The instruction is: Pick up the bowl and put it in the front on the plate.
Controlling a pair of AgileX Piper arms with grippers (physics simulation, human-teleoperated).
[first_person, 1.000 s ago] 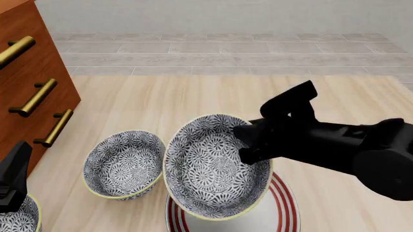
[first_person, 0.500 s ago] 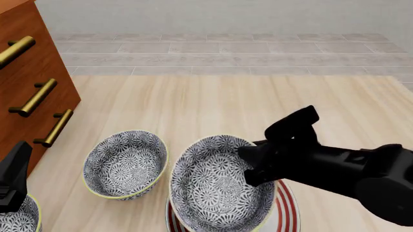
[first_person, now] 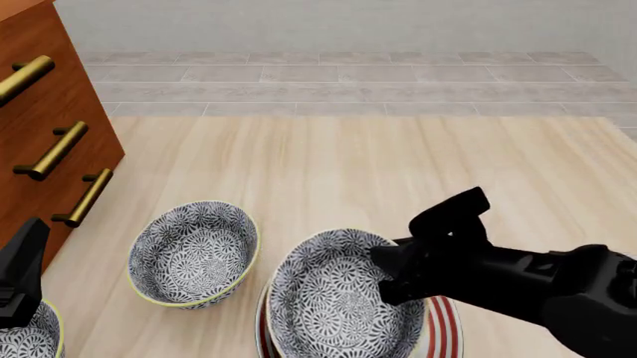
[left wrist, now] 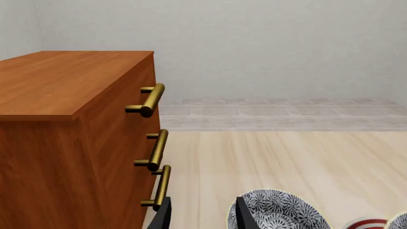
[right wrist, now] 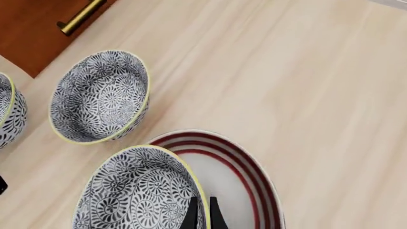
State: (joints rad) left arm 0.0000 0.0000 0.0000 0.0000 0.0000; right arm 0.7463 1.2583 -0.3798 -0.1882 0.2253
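My right gripper [first_person: 390, 270] is shut on the far-right rim of the patterned bowl [first_person: 339, 298]. Its thin fingers [right wrist: 192, 215] pinch that yellow-green rim in the right wrist view. The bowl [right wrist: 137, 191] is upright and low over the left part of the red-ringed plate [first_person: 445, 328], also visible as the plate [right wrist: 239, 174]; contact between them cannot be told. My left gripper [left wrist: 203, 220] is open with nothing between its fingers, near the cabinet at the front left. Its dark body [first_person: 20, 280] shows at the left edge.
A second patterned bowl [first_person: 194, 252] stands on the table left of the plate, and a third bowl [first_person: 25, 339] sits at the front-left corner under my left arm. A wooden drawer cabinet [first_person: 45, 127] with brass handles [left wrist: 152, 99] lines the left side.
My right gripper has lowered the bowl and drawn it toward the front, down onto or just over the plate. The left arm has stayed still.
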